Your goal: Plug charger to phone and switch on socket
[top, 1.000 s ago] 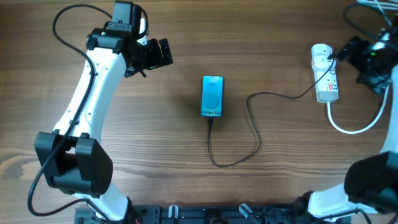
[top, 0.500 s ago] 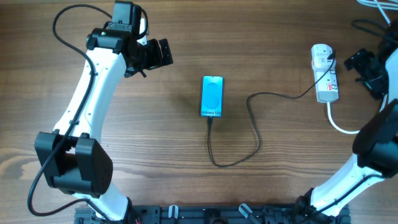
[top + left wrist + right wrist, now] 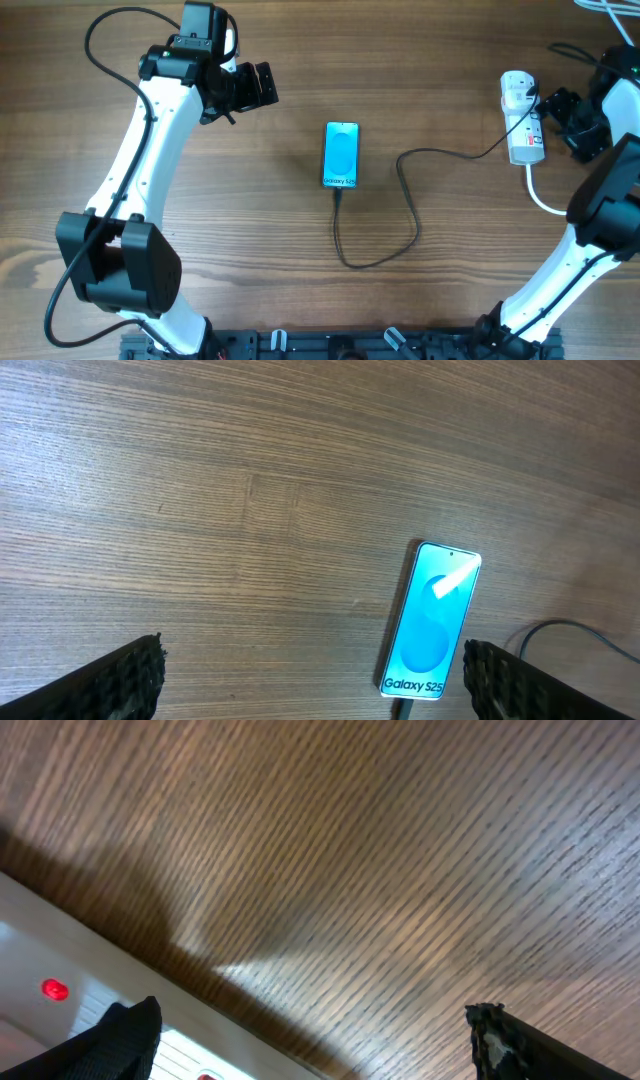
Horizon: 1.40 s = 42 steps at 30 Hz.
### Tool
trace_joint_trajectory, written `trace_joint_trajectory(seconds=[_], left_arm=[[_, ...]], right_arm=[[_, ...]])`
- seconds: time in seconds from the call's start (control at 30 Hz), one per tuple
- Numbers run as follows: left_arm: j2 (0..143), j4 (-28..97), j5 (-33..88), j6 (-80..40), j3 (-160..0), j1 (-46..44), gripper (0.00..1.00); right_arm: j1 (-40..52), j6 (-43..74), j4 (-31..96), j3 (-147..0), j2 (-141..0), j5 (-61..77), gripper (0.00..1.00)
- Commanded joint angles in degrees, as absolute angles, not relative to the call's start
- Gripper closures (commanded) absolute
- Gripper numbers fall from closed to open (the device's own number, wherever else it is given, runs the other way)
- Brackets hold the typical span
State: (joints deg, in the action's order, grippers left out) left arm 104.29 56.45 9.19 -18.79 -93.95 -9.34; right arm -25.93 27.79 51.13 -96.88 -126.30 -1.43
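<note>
**sockethead:** While hovering just right of the socket [image 3: 522, 125] like that, aiming for what exactly? Seeing the right gripper [image 3: 566, 118] spread as wide as possible, clutching nothing.

**yam_fan:** Going for the switch, guessing. Looking finished with the phone [image 3: 341, 153] part: lying mid-table, glowing teal, touching the charger [image 3: 414, 222] tip at its lower end (looking seated, not swearing to it). Also seeing the white plug [image 3: 528, 93] sitting in the socket's far end.

**sockethead:** Worrying about the left gripper [image 3: 252, 90] at all?

**yam_fan:** Nope. Hanging well apart, up-left of the phone, gaping just as wide, carrying nothing.

**sockethead:** Pressing how, then?

**yam_fan:** Probably narrowing the fingers first, then pushing straight down with one tip instead of straddling the strip. Lining up off the wrist view, using that red dot [image 3: 55, 988] on the white casing near the left finger. Going slow and avoiding any sideways shove, otherwise risking sliding the strip across the table [image 3: 450, 60] and tugging the cable off the phone. Steering clear of the thick white cord [image 3: 545, 205] curling off the near end too. Not managing to tell from here whether already switched on.
</note>
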Motion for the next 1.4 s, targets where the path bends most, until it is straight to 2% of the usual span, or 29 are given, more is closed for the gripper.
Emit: trace_joint_trajectory(seconds=[0.0, 0.1, 0.57, 0.83, 1.37], left_arm=[[104.8, 56.4, 8.6, -18.7, -93.8, -9.1, 0.00], [104.8, 56.4, 8.6, -18.7, -93.8, -9.1, 0.00], [104.8, 56.4, 8.6, -18.7, -93.8, -9.1, 0.00], [104.8, 56.4, 8.6, -18.7, -93.8, -9.1, 0.00], [104.8, 56.4, 8.6, -18.7, -93.8, -9.1, 0.00]], right_arm=[[-25.7, 27.0, 51.3, -97.0, -128.0, 0.3, 0.00], [-25.7, 25.5, 50.6, -97.0, -128.0, 5.1, 0.00], [-25.9, 25.5, 50.5, -97.2, -128.0, 6.1, 0.00], [-26.0, 25.4, 50.8, -97.2, -123.6, 6.1, 0.00], [-26.0, 25.5, 49.9, -96.4, -125.3, 2.4, 0.00]])
